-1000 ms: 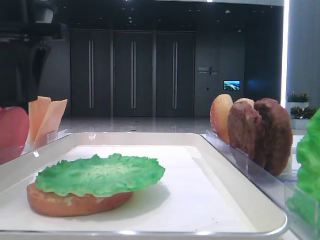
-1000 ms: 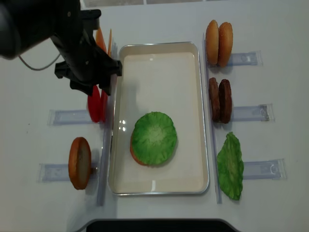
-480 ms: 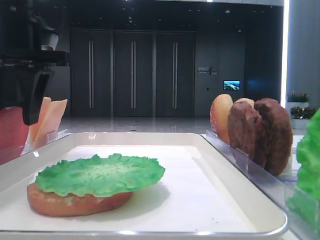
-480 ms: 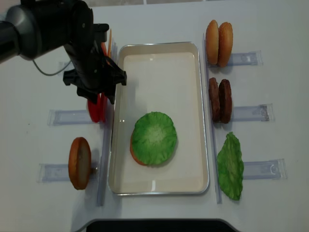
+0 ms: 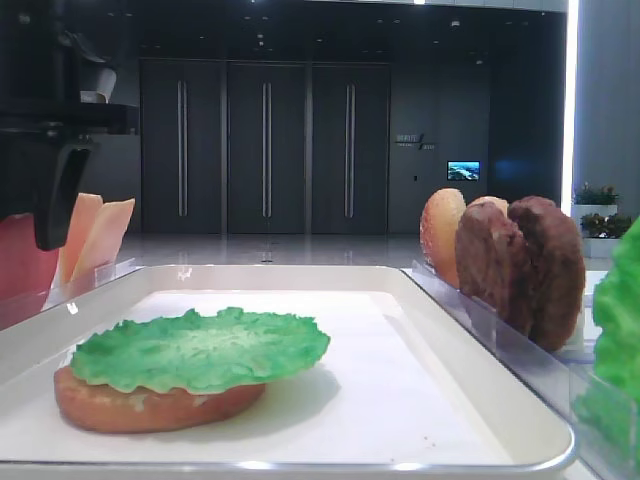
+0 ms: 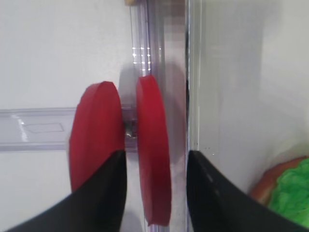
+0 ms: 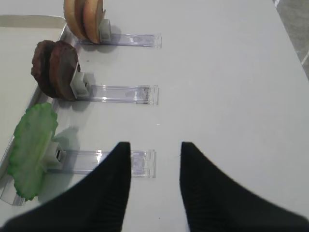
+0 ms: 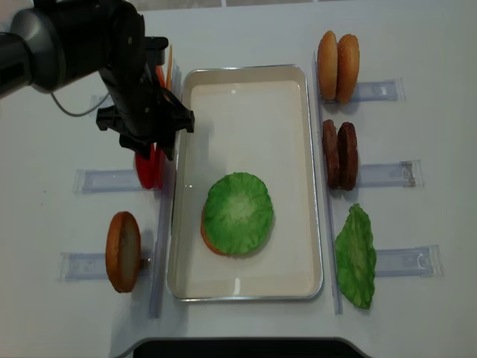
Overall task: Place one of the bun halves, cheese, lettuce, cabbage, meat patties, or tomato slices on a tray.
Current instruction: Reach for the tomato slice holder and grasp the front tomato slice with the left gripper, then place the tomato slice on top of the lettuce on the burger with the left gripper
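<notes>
The left gripper (image 6: 155, 193) hangs over the tomato slices (image 6: 153, 169), which stand on edge in a clear rack (image 8: 112, 180) just beside the tray's (image 8: 246, 74) long edge at 9 o'clock. Its jaws are spread, one finger (image 6: 104, 193) in the gap between the two slices, the other (image 6: 212, 193) between the nearer slice and the tray rim; neither pad visibly presses the slice. Room there is tight: rim on one side, second slice (image 6: 95, 137) on the other.

On the tray a lettuce leaf (image 8: 238, 212) lies flat on a bun half (image 5: 150, 405), toward 6 o'clock; the tray's 12 o'clock half is bare white. Cheese slices (image 5: 95, 235) stand at 11 o'clock outside the rim, another bun half (image 8: 123, 250) at 8 o'clock.

Beyond the 3 o'clock edge stand two buns (image 8: 337, 66), the meat patties (image 8: 340, 154) and a second lettuce leaf (image 8: 356, 256). The right gripper (image 7: 154, 179) hovers with jaws spread over bare table near that leaf's rack (image 7: 106, 162), holding nothing.
</notes>
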`<state>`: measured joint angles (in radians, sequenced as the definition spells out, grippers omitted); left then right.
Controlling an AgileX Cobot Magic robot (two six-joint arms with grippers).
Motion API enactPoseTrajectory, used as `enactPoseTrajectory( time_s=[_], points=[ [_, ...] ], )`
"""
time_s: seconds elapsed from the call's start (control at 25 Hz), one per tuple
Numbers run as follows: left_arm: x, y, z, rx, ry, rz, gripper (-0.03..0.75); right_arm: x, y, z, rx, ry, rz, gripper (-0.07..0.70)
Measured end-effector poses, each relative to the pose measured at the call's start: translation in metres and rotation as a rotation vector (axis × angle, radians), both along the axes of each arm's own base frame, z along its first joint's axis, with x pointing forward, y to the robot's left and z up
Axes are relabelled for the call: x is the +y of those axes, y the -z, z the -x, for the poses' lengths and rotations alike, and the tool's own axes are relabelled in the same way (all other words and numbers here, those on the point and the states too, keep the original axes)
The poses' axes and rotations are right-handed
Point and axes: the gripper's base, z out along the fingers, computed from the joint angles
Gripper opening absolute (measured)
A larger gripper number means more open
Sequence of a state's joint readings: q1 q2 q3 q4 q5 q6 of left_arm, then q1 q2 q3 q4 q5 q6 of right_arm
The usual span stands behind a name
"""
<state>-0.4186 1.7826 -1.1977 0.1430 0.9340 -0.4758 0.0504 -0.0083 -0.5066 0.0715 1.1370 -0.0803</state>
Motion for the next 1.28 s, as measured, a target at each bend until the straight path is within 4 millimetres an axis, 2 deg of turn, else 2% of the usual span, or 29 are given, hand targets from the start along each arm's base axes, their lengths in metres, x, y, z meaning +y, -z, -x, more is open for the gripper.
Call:
enactPoseTrajectory(
  time_s=[0.12,0.2,0.28,0.56,1.0,1.16,1.28],
  points=[
    [0.001,0.000,0.001,0.009,-0.001,-0.006,0.228,0.000,0.000,0.000,0.000,0.000,0.000,0.244],
    [0.001,0.000,0.002,0.018,-0.001,-0.014,0.109,0.000,0.000,0.000,0.000,0.000,0.000,0.244],
    [0.002,0.000,0.002,0.023,0.001,-0.022,0.060,0.000,0.000,0.000,0.000,0.000,0.000,0.244],
    [0.001,-0.008,0.001,0.048,-0.006,-0.025,0.057,0.000,0.000,0.000,0.000,0.000,0.000,0.244],
    [-0.008,-0.063,-0.015,0.017,-0.005,0.008,0.057,0.000,0.000,0.000,0.000,0.000,0.000,0.244],
    [-0.009,-0.067,-0.016,0.013,0.007,0.015,0.057,0.000,0.000,0.000,0.000,0.000,0.000,0.244],
    [-0.022,-0.070,-0.009,0.007,0.055,0.015,0.057,0.000,0.000,0.000,0.000,0.000,0.000,0.244]
  ],
)
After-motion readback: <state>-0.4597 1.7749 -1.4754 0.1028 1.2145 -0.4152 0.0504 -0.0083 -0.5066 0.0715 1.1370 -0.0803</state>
